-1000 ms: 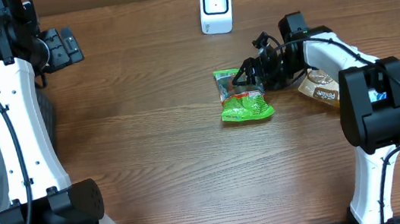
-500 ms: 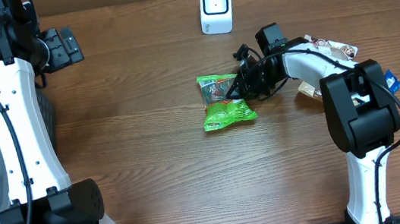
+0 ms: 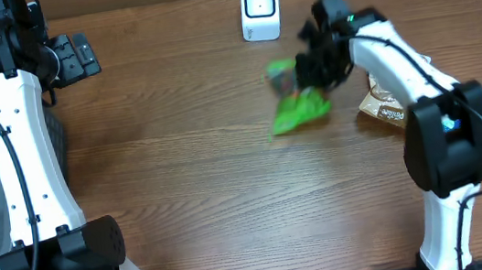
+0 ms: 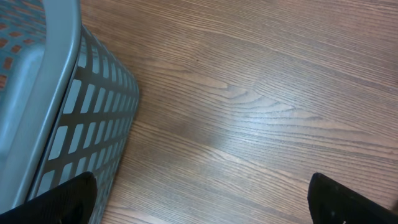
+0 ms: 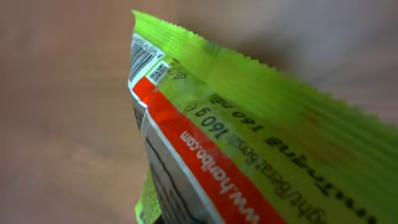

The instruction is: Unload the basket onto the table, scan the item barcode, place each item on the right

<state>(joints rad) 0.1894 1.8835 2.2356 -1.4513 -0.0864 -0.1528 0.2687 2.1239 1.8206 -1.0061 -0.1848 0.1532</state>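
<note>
**A:** What can we read on the green bag [image 5: 249, 143]?

**B:** In the right wrist view we see a red band [image 5: 205, 168] with "www.haribo.com" in white, upside down. On the green above it we make out "160 g". The words beside that are too blurred for us.

**A:** And the barcode?

**B:** We find the barcode [image 5: 140, 57] at the bag's top corner, black bars on white, with a small QR code [image 5: 158, 71] just beside it. That face is turned towards the wrist camera.

**A:** Where is the bag on the table [image 3: 192, 187]?

**B:** From overhead we see it blurred, hanging at the right gripper [image 3: 311, 78], whose jaws are clamped on the bag's middle. It sits below and to the right of the white scanner [image 3: 260, 9], near it but not touching.

**A:** Anything around it?

**B:** We see a brown packet [image 3: 385, 106] lying to the right, partly under the right arm. Its print reads "Pedigree". Nothing stands between the bag and the scanner.

**A:** And the other arm?

**B:** We find the left gripper [image 3: 75, 56] well apart at the far left, jaws spread wide and holding nothing. Its wrist view shows two dark fingertips [image 4: 65, 198] over bare wood, with a grey slotted basket [image 4: 56, 112] just beside them.
</note>
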